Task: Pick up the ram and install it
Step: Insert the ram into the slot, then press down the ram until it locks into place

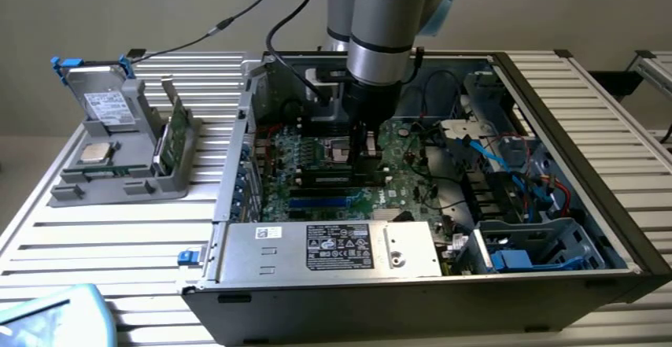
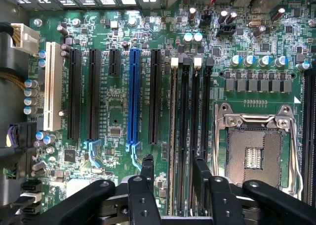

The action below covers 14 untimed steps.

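Gripper [image 2: 174,161]: fingers spread wide, pinching nothing, straddling one line of the memory slots [image 2: 196,111].
Ram [image 2: 174,111]: seen edge-on, standing in a black slot between the two fingers, clear of both.
Arm [image 1: 383,24]: upper centre of the exterior view, reaching down into the open computer case [image 1: 420,304].
Motherboard [image 2: 113,111]: green, under the gripper.

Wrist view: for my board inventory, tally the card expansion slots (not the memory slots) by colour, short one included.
White slot: 1
Blue slot: 1
Black slots: 4
Total: 6
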Each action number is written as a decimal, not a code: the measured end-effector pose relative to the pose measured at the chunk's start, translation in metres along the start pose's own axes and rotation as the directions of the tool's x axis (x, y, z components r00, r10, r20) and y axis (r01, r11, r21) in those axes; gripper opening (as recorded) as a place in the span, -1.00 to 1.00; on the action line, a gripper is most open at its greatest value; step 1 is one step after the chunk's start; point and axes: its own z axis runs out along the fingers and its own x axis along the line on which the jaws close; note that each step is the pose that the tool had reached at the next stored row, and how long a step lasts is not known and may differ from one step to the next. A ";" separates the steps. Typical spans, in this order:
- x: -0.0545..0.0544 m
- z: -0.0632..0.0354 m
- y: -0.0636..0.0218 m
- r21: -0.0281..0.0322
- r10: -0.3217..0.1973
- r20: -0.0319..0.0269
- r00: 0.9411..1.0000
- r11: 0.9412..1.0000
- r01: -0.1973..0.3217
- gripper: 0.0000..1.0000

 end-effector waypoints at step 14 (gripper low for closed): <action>0.000 -0.0031 0.0003 0.000 0.000 0.000 1.000 1.000 0.000 -0.10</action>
